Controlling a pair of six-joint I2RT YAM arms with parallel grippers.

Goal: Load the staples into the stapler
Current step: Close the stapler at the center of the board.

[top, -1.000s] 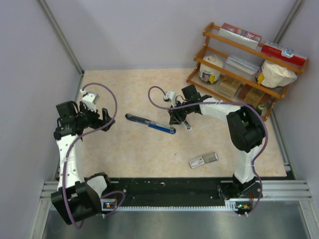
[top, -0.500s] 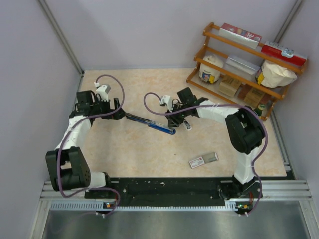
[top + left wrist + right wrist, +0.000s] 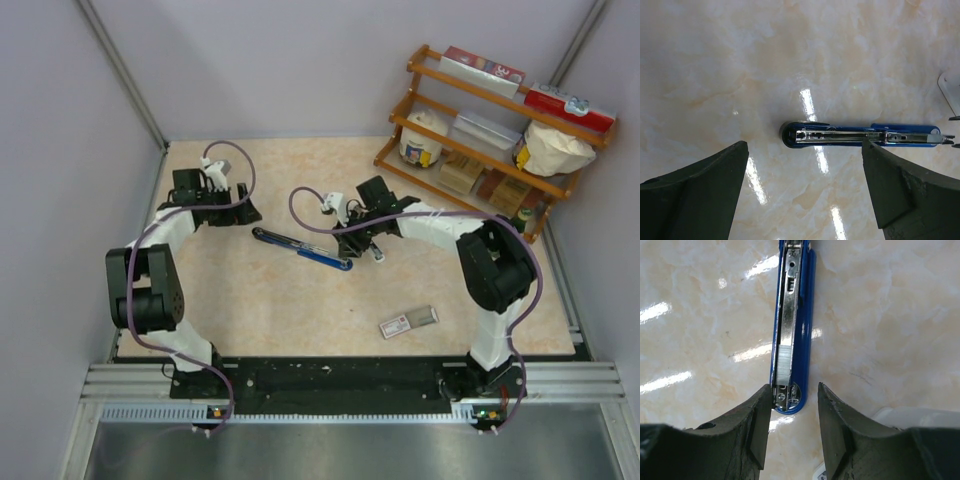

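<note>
The left arm has swung in from the counter's (image 3: 250, 300) 9 o'clock side; its left fingers (image 3: 715, 175), spread wide, now hover over the opened blue stapler's (image 3: 300, 247) 10 o'clock end, probably to steady it; the right fingers (image 3: 757, 415), half spread, straddle the 4 o'clock end, where a staple strip (image 3: 784, 362) seems seated; the staple box (image 3: 408, 322) lies at 5 o'clock, the wooden rack (image 3: 478, 95) well apart.

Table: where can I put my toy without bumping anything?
Free: between the stapler and the near edge, left of the staple box; also the back strip of table along the wall. Crowded: around the stapler, between left pincer and right pincer, and by the rack.
</note>
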